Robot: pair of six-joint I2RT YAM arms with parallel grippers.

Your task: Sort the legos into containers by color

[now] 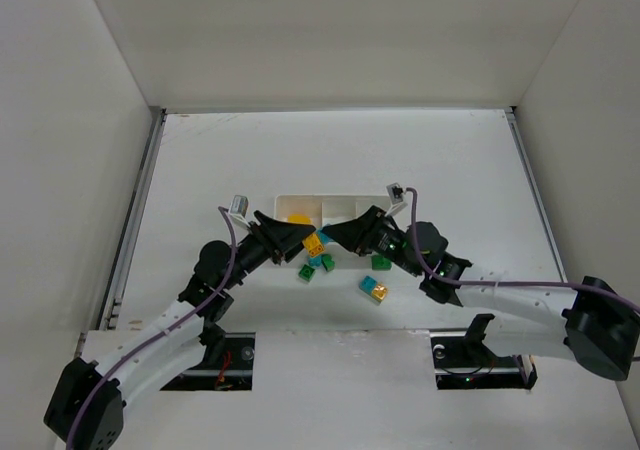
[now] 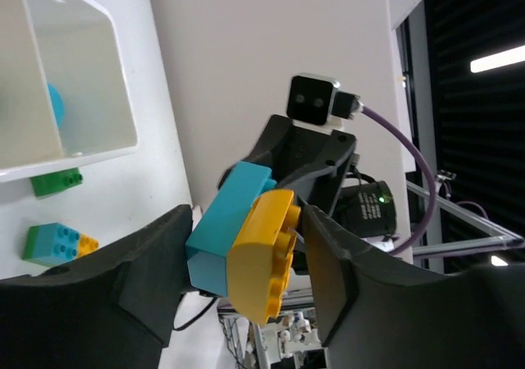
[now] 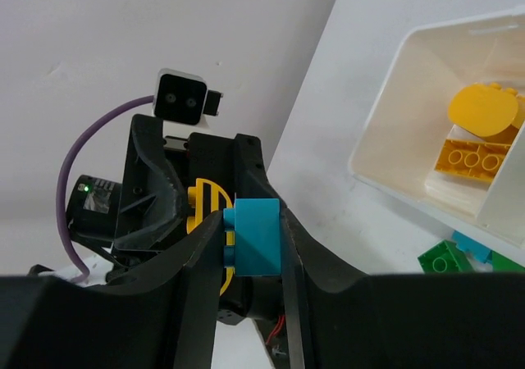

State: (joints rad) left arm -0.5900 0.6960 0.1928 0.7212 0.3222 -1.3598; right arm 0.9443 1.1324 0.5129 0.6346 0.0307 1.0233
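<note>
In the top view my left gripper (image 1: 303, 238) and right gripper (image 1: 334, 235) meet tip to tip just in front of the white tray (image 1: 345, 201). Between them is a yellow-orange brick (image 1: 313, 242) joined to a cyan brick (image 1: 324, 237), held above the table. In the left wrist view my left gripper (image 2: 250, 250) is open around the yellow brick (image 2: 262, 258), with the cyan brick (image 2: 230, 221) attached. In the right wrist view my right gripper (image 3: 250, 238) is shut on the cyan brick (image 3: 256, 236), with the yellow brick (image 3: 205, 201) behind it. Yellow bricks (image 3: 480, 131) lie in the tray's left compartment (image 1: 298, 216).
Loose bricks lie on the table in front of the tray: green (image 1: 306, 273), cyan (image 1: 327, 263), green (image 1: 381, 263) and a joined cyan, yellow and green cluster (image 1: 374, 288). The left wrist view shows a tray wall (image 2: 90, 82), a green brick (image 2: 56, 182) and the cluster (image 2: 53, 243).
</note>
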